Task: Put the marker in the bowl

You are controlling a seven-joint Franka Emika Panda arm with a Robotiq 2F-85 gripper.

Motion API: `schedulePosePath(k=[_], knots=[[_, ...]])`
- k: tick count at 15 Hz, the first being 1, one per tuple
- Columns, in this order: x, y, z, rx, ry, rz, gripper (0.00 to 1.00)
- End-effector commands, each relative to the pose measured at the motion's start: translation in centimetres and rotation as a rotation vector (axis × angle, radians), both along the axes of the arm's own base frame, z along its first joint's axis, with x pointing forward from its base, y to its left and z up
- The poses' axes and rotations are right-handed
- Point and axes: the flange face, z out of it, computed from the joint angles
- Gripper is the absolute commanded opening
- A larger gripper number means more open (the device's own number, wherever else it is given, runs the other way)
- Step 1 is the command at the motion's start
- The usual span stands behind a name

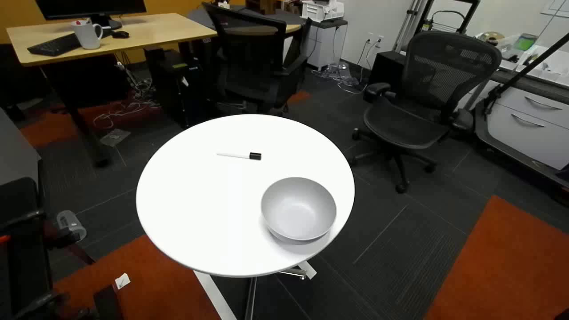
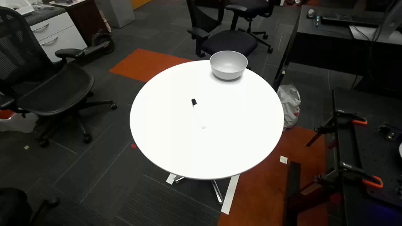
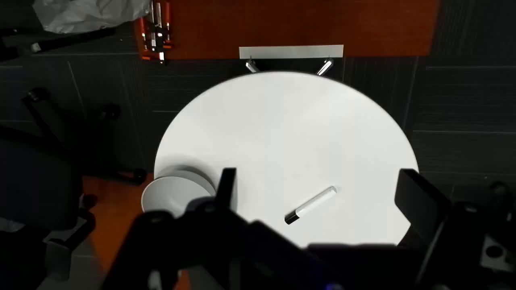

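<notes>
Looking down through the wrist view, we are seeing the marker (image 3: 310,204) lying flat on the counter (image 3: 282,121), toward five o'clock from the counter's middle, the black cap pointing to eight o'clock. The bowl (image 3: 173,192) is standing upright near the edge, between eight and nine o'clock, and the end effector (image 3: 318,181) is blocking part of it from us. In an exterior view, the marker (image 1: 238,156) is sitting toward twelve o'clock on the counter, and the bowl (image 1: 298,211) is standing between four and five o'clock from it, with the two resting apart.

The end effector is holding nothing: its jaws are standing wide apart. In the wrist view the marker is showing in the gap between them, but we are judging that to be a line of sight only, since neither exterior view is showing the end effector.

As for progress, we are judging ourselves to be standing at the start. Nothing is counting as done: the marker is lying loose outside the bowl, and nothing is gripping it. Every step is waiting for us, as we are reading it: bringing the end effector down over the marker, closing across its thin body, lifting, carrying it toward the bowl and releasing it inside the rim.
</notes>
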Motion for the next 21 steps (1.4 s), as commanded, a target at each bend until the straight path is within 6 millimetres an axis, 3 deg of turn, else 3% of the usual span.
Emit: schedulePosePath(k=[1, 7, 9, 13, 16, 21], knots=[[0.0, 0.0, 0.1, 0.0, 0.001, 0.0, 1.0], [0.0, 0.0, 0.1, 0.0, 0.001, 0.0, 1.0], [1.7, -0.1, 0.0, 0.001, 0.009, -0.022, 1.0], [7.1, 1.0, -1.4, 0.048, 0.021, -0.074, 1.0], [11.6, 2.8, -3.7, 0.098, 0.045, -0.187, 1.0], [16.9, 4.9, -8.2, 0.134, 0.085, -0.448, 1.0]])
